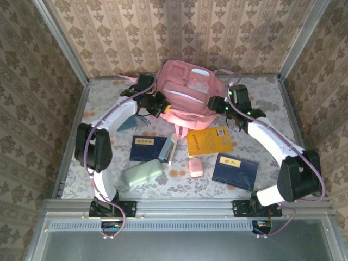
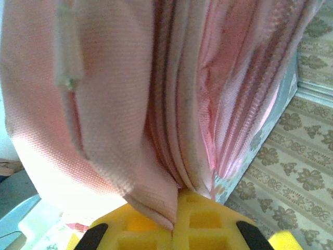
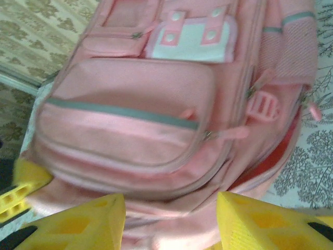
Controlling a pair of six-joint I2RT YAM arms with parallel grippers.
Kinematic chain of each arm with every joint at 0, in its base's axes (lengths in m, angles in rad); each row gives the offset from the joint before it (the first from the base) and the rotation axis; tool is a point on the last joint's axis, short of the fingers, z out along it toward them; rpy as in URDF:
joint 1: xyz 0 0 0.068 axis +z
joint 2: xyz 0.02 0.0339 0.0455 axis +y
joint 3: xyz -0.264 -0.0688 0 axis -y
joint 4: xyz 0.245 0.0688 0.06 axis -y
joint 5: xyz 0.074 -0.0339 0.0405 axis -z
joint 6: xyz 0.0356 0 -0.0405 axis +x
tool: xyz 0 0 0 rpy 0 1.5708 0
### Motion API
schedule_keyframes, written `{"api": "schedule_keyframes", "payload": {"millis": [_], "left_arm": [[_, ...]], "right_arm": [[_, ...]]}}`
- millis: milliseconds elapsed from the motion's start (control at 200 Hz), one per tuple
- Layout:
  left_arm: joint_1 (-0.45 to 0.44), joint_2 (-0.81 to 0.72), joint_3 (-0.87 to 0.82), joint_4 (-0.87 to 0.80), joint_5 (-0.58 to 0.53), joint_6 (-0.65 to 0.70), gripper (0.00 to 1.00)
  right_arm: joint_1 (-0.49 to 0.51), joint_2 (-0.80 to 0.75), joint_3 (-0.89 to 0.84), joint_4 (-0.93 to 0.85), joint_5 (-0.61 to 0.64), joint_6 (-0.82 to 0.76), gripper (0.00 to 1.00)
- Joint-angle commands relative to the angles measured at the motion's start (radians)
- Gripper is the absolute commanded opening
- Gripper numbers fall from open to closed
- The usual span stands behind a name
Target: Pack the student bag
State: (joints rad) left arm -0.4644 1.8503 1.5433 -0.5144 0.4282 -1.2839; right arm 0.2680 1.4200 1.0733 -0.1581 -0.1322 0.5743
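Observation:
The student bag (image 1: pixel 187 92), a big pink backpack, lies at the back middle of the table with its front pockets up. My left gripper (image 1: pixel 157 103) is at its left side, and its yellow fingers (image 2: pixel 208 219) are shut on a fold of the pink fabric (image 2: pixel 156 156). My right gripper (image 1: pixel 220 105) is at the bag's right side. In the right wrist view the bag (image 3: pixel 135 104) shows its grey stripe and white buckle patch. There the right gripper (image 3: pixel 171 219) stands open, its jaws apart over the bag's lower edge. A red lining (image 3: pixel 270 161) shows along the side seam.
In front of the bag lie a dark blue book (image 1: pixel 148 148), an orange book (image 1: pixel 209 140), another blue book (image 1: pixel 235 170), a pale green case (image 1: pixel 142 173), a small pink item (image 1: pixel 196 167) and a slim teal item (image 1: pixel 167 149). Patterned walls close in three sides.

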Motion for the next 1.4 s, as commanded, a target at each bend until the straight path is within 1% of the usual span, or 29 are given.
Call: {"api": "schedule_keyframes", "payload": {"millis": [0,90,275,355,420,495,620,845,950,1030,1085,1145,1255,1310,1395], "left_arm": [[-0.040,0.037,0.065,0.108,-0.002,0.014,0.08],[-0.046,0.055,0.078,0.091,-0.018,0.056,0.15],[-0.046,0.047,0.086,0.052,-0.043,0.164,0.45],[-0.051,0.025,0.076,0.035,-0.045,0.201,0.53],[-0.052,-0.002,0.060,0.025,-0.053,0.237,0.58],[-0.051,-0.044,0.049,-0.017,-0.076,0.303,0.61],[-0.048,-0.146,0.027,-0.101,-0.154,0.433,0.65],[-0.043,-0.353,-0.068,-0.166,-0.221,0.589,0.65],[-0.046,-0.493,-0.145,-0.150,-0.279,0.707,0.66],[-0.046,-0.607,-0.199,-0.154,-0.312,0.834,0.66],[-0.040,-0.666,-0.220,-0.179,-0.308,0.901,0.67],[-0.031,-0.716,-0.239,-0.209,-0.275,0.961,0.67],[-0.028,-0.777,-0.279,-0.246,-0.189,1.037,0.77],[-0.028,-0.786,-0.291,-0.274,-0.187,1.053,0.78],[-0.028,-0.792,-0.302,-0.326,-0.212,1.069,0.78]], "right_arm": [[0.007,-0.058,-0.052,-0.056,0.042,-0.043,0.51],[0.008,-0.089,-0.068,-0.076,0.037,-0.054,0.51],[0.027,-0.156,-0.109,-0.089,0.038,-0.060,0.51],[0.033,-0.184,-0.117,-0.101,0.045,-0.066,0.51],[0.040,-0.202,-0.119,-0.114,0.058,-0.079,0.52],[0.044,-0.223,-0.116,-0.134,0.074,-0.092,0.52],[0.055,-0.260,-0.115,-0.157,0.084,-0.107,0.52],[0.102,-0.314,-0.119,-0.195,0.104,-0.148,0.52],[0.158,-0.341,-0.123,-0.204,0.118,-0.193,0.52],[0.231,-0.380,-0.134,-0.201,0.177,-0.249,0.52],[0.262,-0.394,-0.125,-0.216,0.187,-0.269,0.52],[0.285,-0.404,-0.117,-0.230,0.193,-0.280,0.53],[0.323,-0.402,-0.116,-0.219,0.146,-0.311,0.55],[0.347,-0.399,-0.135,-0.192,0.160,-0.312,0.57],[0.361,-0.402,-0.146,-0.196,0.150,-0.315,0.58]]}}
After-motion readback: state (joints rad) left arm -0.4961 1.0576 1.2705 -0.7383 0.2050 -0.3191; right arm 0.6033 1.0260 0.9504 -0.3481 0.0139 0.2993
